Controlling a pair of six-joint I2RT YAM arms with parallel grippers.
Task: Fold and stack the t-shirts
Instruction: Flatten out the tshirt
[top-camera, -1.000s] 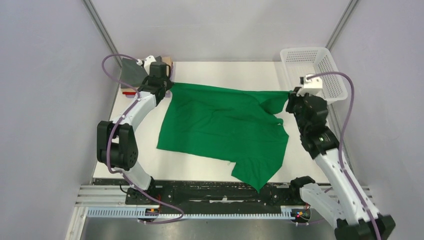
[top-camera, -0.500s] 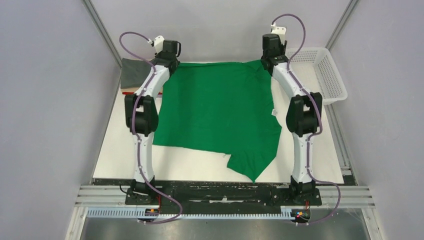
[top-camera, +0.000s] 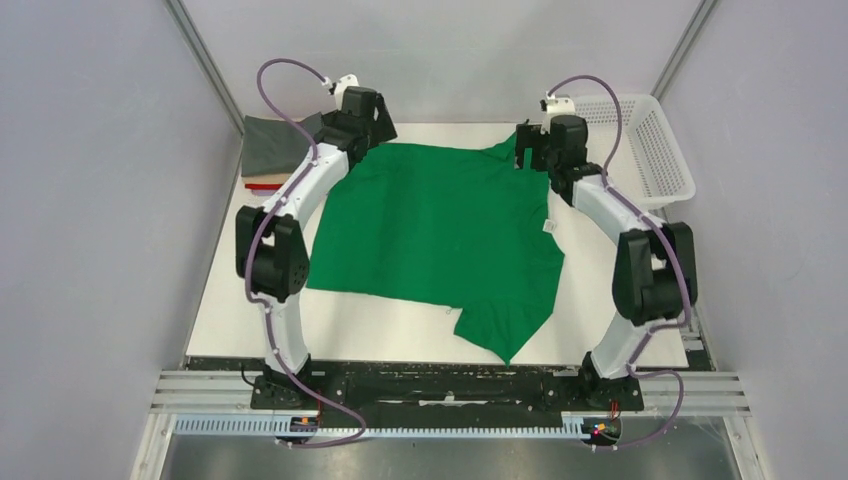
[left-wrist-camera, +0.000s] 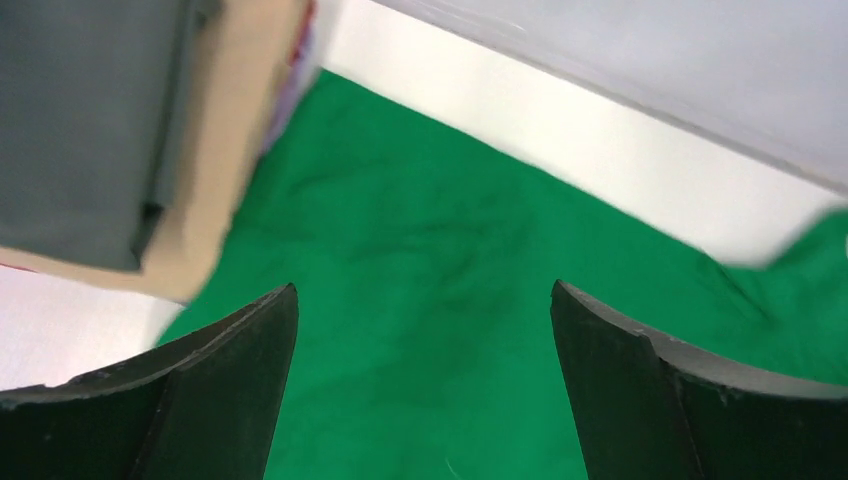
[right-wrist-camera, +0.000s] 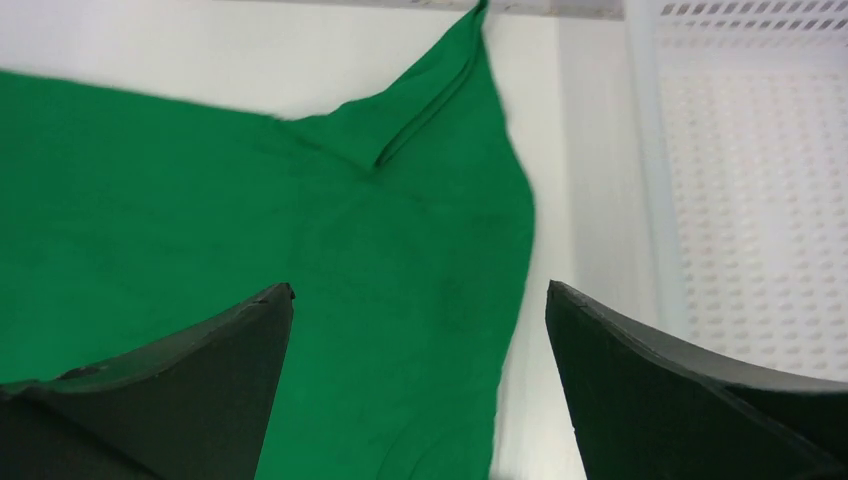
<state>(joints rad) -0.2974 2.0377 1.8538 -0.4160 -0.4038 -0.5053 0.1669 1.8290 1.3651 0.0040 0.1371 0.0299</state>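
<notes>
Green, softly creased t-shirt (top-camera: 440, 235) flat across the white bench (top-camera: 380, 325); grey, tan and red folded stack (top-camera: 268, 150) at the far-left corner, white mesh basket (top-camera: 672, 160) at the far right. Both arms stretched over the shirt's far edge, left gripper (left-wrist-camera: 420, 300) and right gripper (right-wrist-camera: 418, 300) spread wide, holding nothing

A white mesh basket (top-camera: 668, 150) sits at the white table's (top-camera: 380, 325) far right corner.
</notes>
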